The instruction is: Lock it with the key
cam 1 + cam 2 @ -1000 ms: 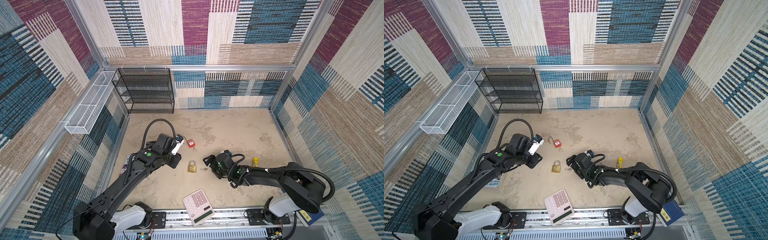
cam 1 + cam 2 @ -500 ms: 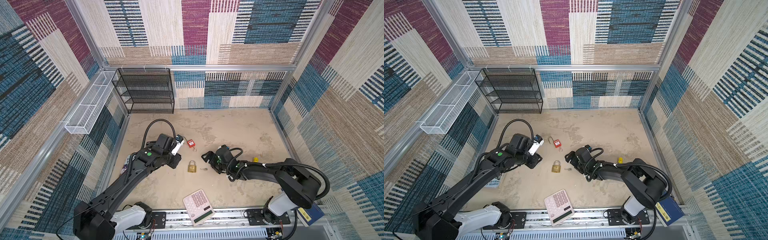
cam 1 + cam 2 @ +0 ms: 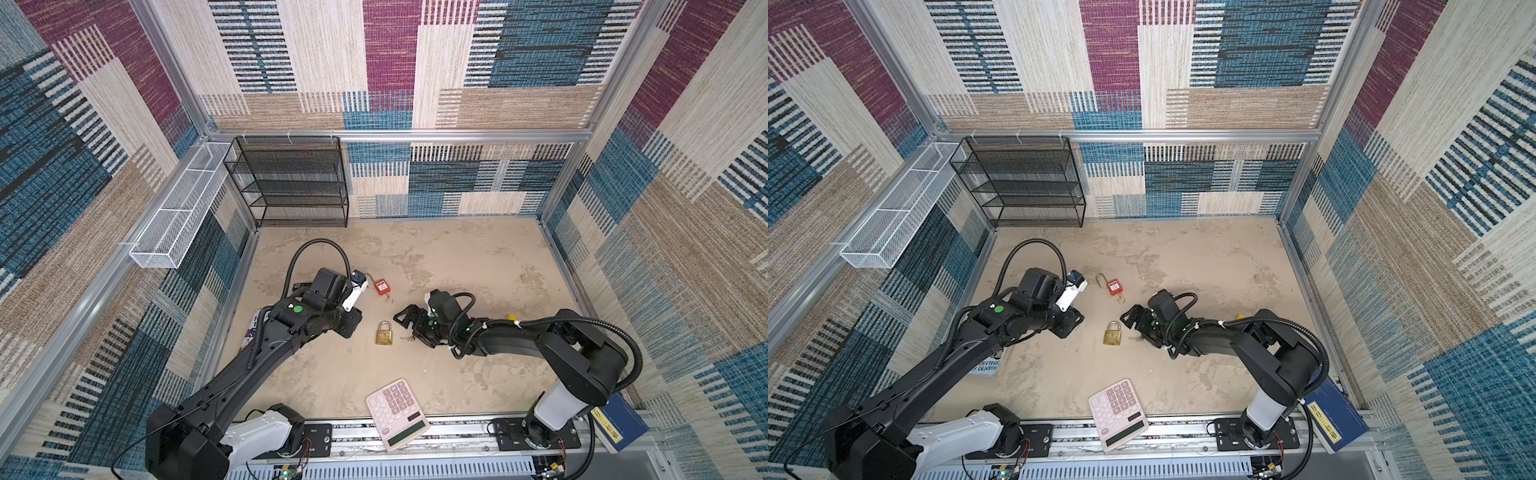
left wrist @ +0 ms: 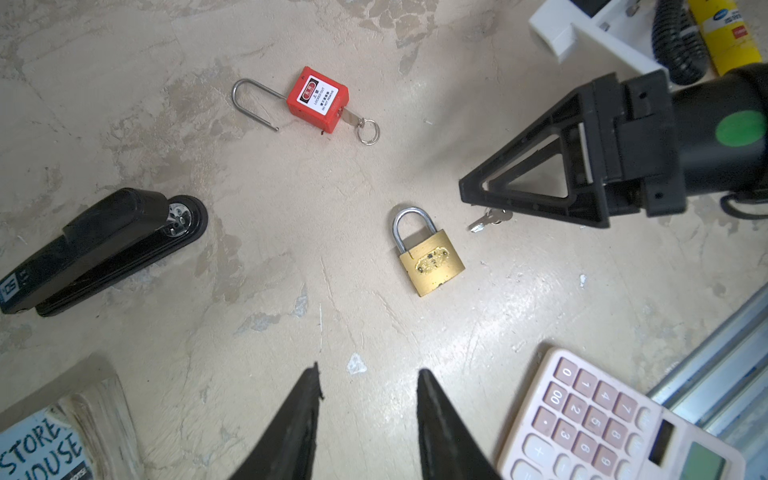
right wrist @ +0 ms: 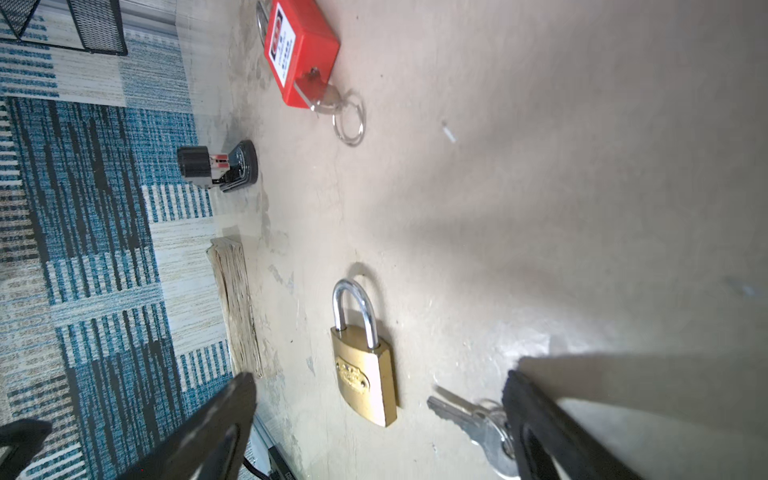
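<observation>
Looks like pickup time: right hand (image 3: 407,324) spread wide at the key (image 4: 490,219) beside the padlock (image 4: 432,259), left hand (image 4: 368,374) partly apart, empty. Next, straddle and pinch it.

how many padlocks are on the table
2. The brass padlock lies mid-table, with a loose key beside it. The red padlock lies farther back, its shackle swung open. Another could be hidden under the left arm.

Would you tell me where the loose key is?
In both top views the key lies just right of the brass padlock, beside the right gripper.
</observation>
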`<action>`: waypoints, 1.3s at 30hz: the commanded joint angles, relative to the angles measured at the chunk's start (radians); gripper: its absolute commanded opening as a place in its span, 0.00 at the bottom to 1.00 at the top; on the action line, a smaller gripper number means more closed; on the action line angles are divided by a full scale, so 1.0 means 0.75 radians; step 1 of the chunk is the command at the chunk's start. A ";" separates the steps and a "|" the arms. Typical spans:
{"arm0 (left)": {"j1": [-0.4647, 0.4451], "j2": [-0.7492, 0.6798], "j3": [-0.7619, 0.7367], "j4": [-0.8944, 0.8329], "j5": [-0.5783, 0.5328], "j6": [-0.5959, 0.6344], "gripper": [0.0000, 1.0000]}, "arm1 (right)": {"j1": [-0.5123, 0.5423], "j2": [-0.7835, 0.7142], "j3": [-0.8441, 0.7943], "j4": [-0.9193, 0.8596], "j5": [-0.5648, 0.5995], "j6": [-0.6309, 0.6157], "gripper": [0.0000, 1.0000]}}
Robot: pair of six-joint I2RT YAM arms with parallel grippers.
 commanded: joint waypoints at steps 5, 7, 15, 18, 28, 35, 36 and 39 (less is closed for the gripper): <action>0.000 -0.010 -0.012 -0.009 -0.009 -0.024 0.40 | 0.006 -0.038 -0.044 0.040 -0.062 0.024 0.95; 0.000 -0.014 -0.016 -0.009 -0.007 -0.030 0.40 | 0.008 -0.053 -0.061 0.038 -0.058 0.030 0.94; -0.001 -0.022 -0.026 -0.009 -0.005 -0.035 0.41 | 0.018 -0.071 -0.085 0.079 -0.111 0.052 0.94; 0.000 -0.022 -0.026 -0.010 -0.005 -0.039 0.40 | 0.024 -0.055 -0.091 0.103 -0.147 0.077 0.95; -0.002 -0.031 -0.018 -0.023 -0.005 -0.044 0.41 | 0.050 -0.032 -0.115 0.161 -0.168 0.132 0.95; -0.002 -0.047 -0.022 -0.040 -0.013 -0.041 0.41 | 0.056 -0.005 -0.098 0.190 -0.170 0.139 0.95; -0.002 -0.048 -0.021 -0.043 -0.016 -0.040 0.41 | 0.056 0.005 -0.096 0.201 -0.173 0.145 0.95; -0.002 -0.053 -0.021 -0.050 -0.023 -0.035 0.41 | 0.056 0.019 -0.092 0.222 -0.178 0.154 0.95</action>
